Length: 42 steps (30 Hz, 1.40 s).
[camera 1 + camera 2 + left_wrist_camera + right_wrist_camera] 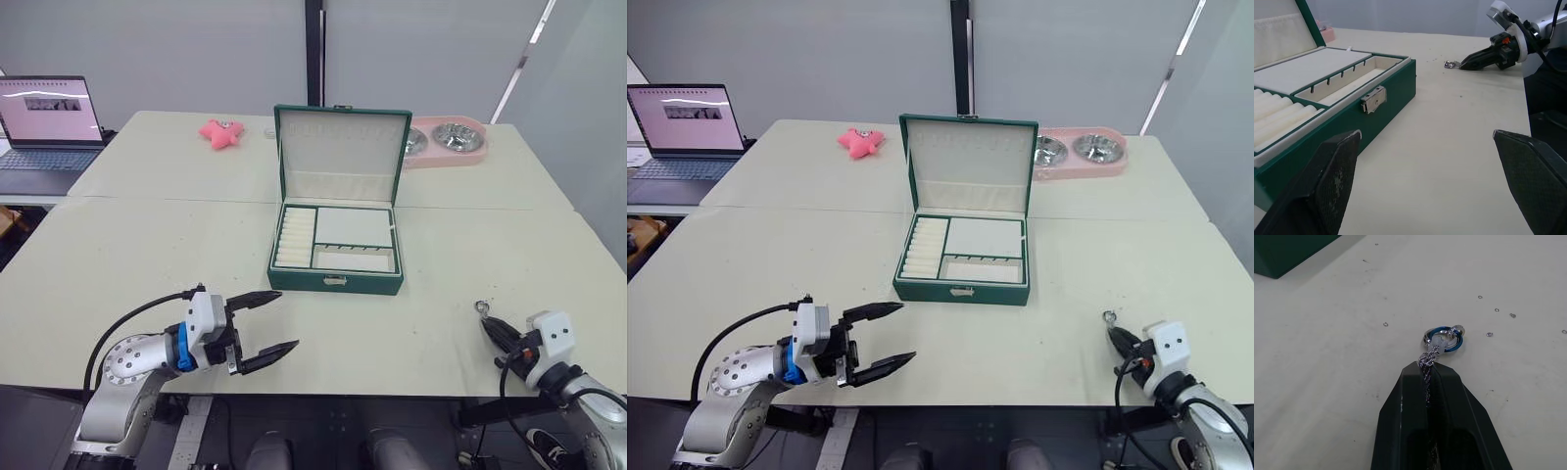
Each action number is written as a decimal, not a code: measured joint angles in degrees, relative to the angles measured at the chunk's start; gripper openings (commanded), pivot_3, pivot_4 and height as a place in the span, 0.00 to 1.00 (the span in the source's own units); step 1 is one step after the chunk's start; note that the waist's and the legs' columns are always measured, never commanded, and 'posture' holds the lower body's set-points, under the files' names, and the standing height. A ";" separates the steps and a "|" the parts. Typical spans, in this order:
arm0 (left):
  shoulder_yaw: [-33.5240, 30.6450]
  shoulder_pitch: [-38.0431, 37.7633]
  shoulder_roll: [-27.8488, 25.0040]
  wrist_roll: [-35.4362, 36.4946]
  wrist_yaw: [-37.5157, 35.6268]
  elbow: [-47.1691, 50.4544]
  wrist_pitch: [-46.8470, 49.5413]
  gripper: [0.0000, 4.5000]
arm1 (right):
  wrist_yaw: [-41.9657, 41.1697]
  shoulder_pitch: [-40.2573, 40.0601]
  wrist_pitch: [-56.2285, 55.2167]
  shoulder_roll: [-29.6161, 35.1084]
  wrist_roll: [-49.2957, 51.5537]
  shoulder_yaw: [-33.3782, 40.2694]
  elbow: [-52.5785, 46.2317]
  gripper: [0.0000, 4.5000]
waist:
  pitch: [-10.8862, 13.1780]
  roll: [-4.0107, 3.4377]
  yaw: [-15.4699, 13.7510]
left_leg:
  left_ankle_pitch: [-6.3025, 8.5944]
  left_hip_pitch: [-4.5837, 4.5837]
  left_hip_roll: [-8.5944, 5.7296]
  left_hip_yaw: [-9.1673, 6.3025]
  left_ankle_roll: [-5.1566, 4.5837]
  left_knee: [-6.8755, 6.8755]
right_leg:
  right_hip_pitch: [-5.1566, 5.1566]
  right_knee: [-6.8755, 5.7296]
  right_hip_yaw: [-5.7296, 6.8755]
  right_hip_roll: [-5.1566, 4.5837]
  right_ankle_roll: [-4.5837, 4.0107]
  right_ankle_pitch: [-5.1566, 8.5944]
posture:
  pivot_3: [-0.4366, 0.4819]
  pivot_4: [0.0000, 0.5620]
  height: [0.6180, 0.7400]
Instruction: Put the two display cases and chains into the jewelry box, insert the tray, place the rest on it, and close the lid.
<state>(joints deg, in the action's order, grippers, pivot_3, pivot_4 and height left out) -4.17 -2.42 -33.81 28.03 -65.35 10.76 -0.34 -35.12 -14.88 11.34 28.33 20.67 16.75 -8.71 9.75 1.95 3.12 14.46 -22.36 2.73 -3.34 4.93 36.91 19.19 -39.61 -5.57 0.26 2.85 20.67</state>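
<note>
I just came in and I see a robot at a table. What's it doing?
The robot is packing a jewelry box. The box sits open on the table, lid up, with the tray already inside. Its right tool is pinching a little silvery chain with a blue ring, near the table's front edge. Its left tool is open and holds nothing.

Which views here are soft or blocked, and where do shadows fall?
Left wrist view: the near fingers loom large and soft at the bottom corners; the box is crisp. Right wrist view: the shut right gripper covers most of the chain; only its ringed end shows. Left eye view: even light, faint shadow under the left gripper.
</note>
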 measured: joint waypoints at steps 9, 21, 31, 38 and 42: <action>0.00 0.35 0.36 0.91 1.35 1.14 1.59 1.00 | -3.04 3.03 4.36 3.03 5.95 1.43 -4.82 0.01 | 0.36 -0.61 -0.04 | 0.00 -0.12 -0.02 0.01 0.00 -0.01 | 0.11 0.02 -0.01 0.00 0.00 0.00 | 0.48 0.27 1.00; -0.05 -1.44 2.50 0.87 5.06 3.27 2.43 1.00 | -5.69 14.20 12.40 9.09 10.41 0.37 -11.13 0.01 | 0.39 -0.64 -0.13 | 0.00 -0.20 -0.02 -0.04 0.00 0.00 | 0.14 0.08 0.01 0.00 0.00 0.00 | 0.48 0.27 1.00; -0.56 -5.82 4.52 0.84 10.00 6.54 2.35 1.00 | -6.61 28.84 18.26 9.99 14.05 -4.12 -11.85 0.01 | 0.44 -0.70 -0.09 | 0.00 -0.31 -0.01 -0.15 0.00 0.01 | 0.19 0.11 0.08 0.01 0.00 -0.01 | 0.48 0.27 1.00; -1.72 -10.48 6.28 0.92 14.99 10.26 2.40 1.00 | -7.70 38.11 20.32 8.77 14.30 -10.23 -10.72 0.01 | 0.46 -0.73 -0.29 | 0.00 -0.43 -0.02 -0.18 0.00 0.02 | 0.27 0.15 0.12 -0.02 0.00 -0.01 | 0.48 0.27 1.00; -2.02 -12.29 6.58 0.94 17.00 12.31 2.44 1.00 | -8.83 39.33 20.36 8.32 13.80 -12.47 -8.57 0.01 | 0.47 -0.73 -0.42 | 0.00 -0.47 -0.05 -0.17 0.00 0.02 | 0.32 0.15 0.11 -0.06 0.00 -0.01 | 0.48 0.27 1.00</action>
<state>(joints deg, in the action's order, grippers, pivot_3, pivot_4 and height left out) -6.18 -14.71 -27.24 28.97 -48.34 23.07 2.10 -43.95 24.45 31.70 36.64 34.47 4.27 -17.27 10.22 1.22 2.70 14.46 -22.82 2.68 -3.50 4.92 36.93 19.51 -39.46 -5.46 0.20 2.85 20.67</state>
